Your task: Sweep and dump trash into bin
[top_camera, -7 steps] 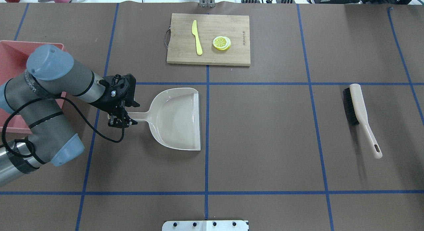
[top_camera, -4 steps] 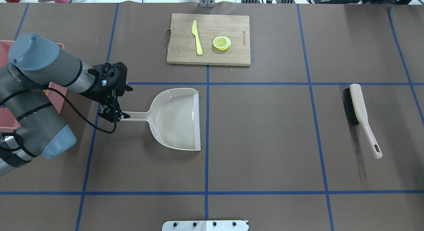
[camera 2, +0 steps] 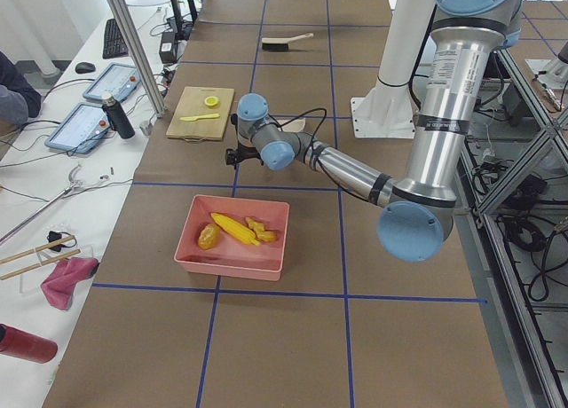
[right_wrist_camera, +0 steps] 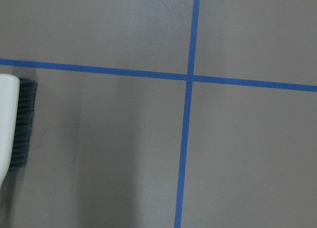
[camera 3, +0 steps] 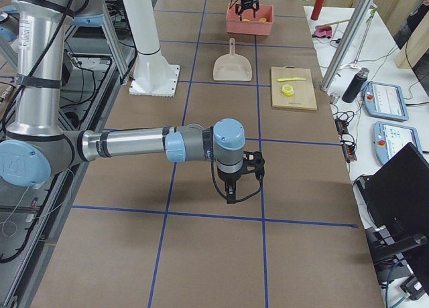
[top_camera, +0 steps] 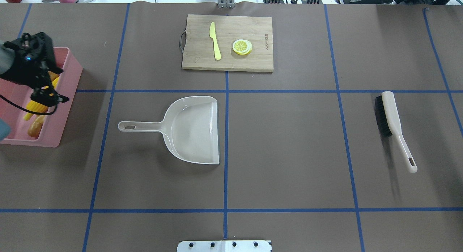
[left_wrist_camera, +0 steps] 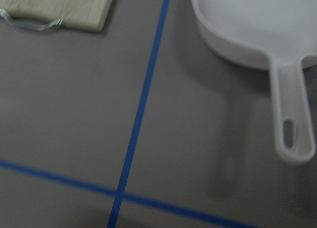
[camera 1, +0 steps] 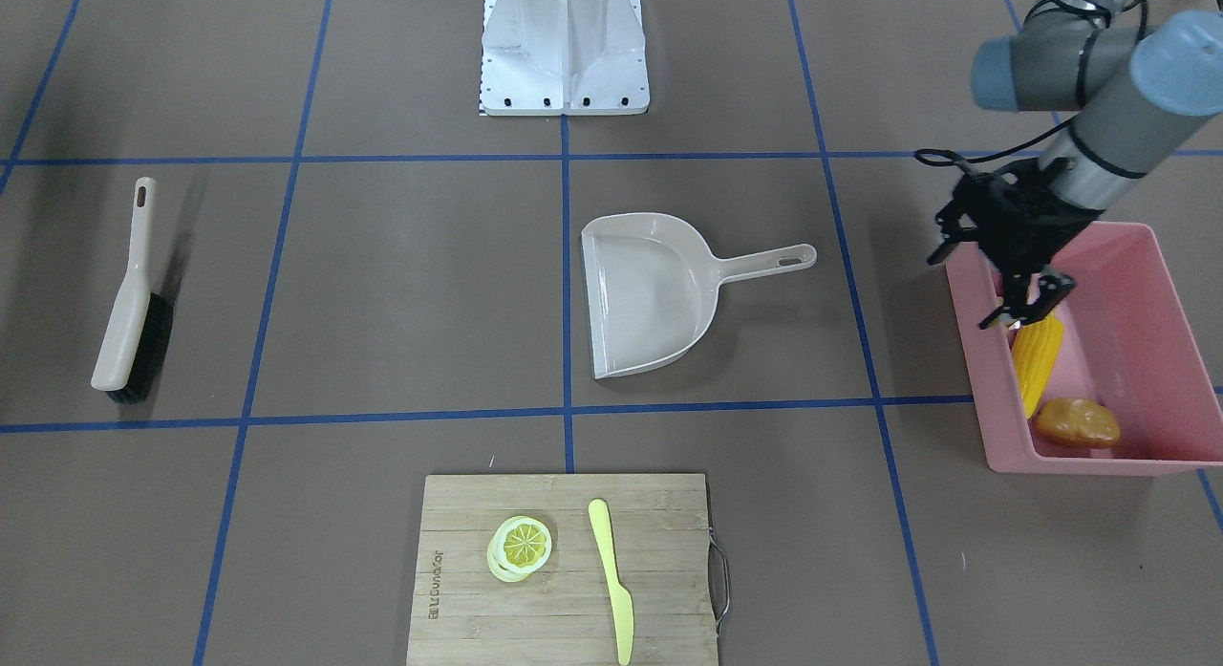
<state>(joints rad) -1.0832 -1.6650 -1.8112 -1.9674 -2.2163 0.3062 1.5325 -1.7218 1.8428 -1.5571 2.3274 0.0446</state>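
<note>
- At 9 o'clock in the overhead view, well in from the table's [top_camera: 289, 154] edge: the pink bin [top_camera: 68, 107], upright on the brown cover.
- Inside the bin, all three pieces of trash: corn cob [camera 2: 233, 228] lying lengthwise down the middle, potato [camera 2: 209, 238] just beside it on one side, ginger root [camera 2: 260, 231] just beside it on the other.
- Near the bin's 3 o'clock side: left gripper [top_camera: 47, 95], pointing down, jaws parted, gripping nothing, fingertips well above the table and not touching it.
- Toward 3 o'clock of the bin and well apart from it: beige dustpan [top_camera: 191, 129], flat on the table near the centre, held by nothing, handle pointing to 9 o'clock, wide mouth facing 3 o'clock along a blue tape line.
- At 12 o'clock: wooden cutting board [top_camera: 257, 58], bearing a pale yellow plastic knife [top_camera: 215, 40] and, at 3 o'clock of the knife, a small stack of lemon slices [top_camera: 242, 47].
- At 3 o'clock: hand brush [top_camera: 392, 116], lying free, bristles on its 9 o'clock side, handle end toward 5 o'clock.
- Seen only in the right side view: right gripper [camera 3: 231, 191], hanging fingers-down over bare table; cannot tell whether parted or closed.
</note>
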